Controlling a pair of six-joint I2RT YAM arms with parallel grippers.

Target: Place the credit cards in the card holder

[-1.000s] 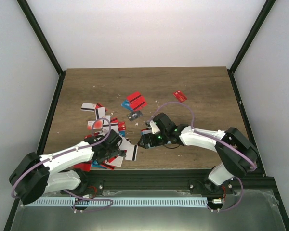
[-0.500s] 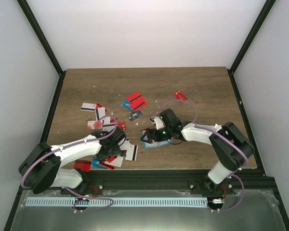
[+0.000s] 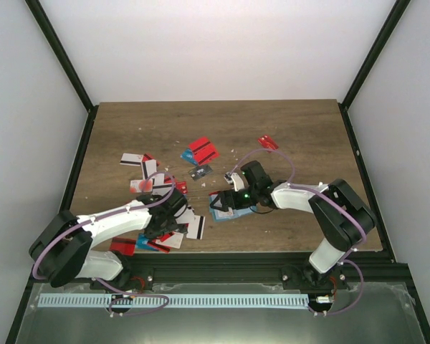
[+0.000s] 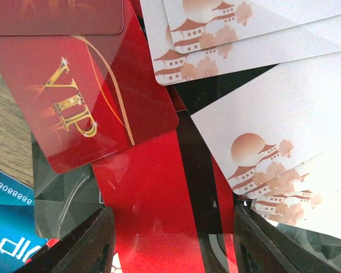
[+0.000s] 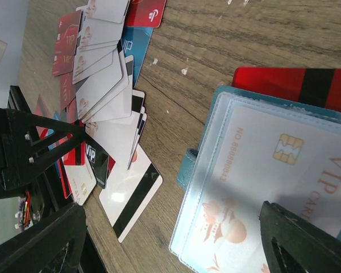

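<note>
**A:** Left side, go.
**B:** The left end effector [image 4: 171, 230] is hovering low over the card heap [image 3: 173, 228] on the near-left worktop [image 3: 301, 129]. Its fingers are standing apart, straddling a red magstripe card [image 4: 150, 210]. A red VIP card [image 4: 85, 102] and white pagoda-print cards [image 4: 261, 131] are overlapping that one.
**A:** How to pick well?
**B:** I'd be taking one card only and closing across its short width. The overlapping cards are probably going to drag along, so lift slowly.
**A:** Moving right?
**B:** The teal card holder [image 5: 188, 162] is lying open just right of the heap. The right end effector [image 5: 170, 239] is hanging over it with jaws wide, gripping nothing. A white VIP card [image 5: 273, 165] is sitting in its clear pocket. A red magstripe card [image 5: 295, 85] is peeking from under the far edge.
**A:** Unclear bits?
**B:** From above, the arms are covering the heap and most of the holder. I cannot tell whether the left fingers are touching the red card. The holder is running off the right wrist frame.
</note>
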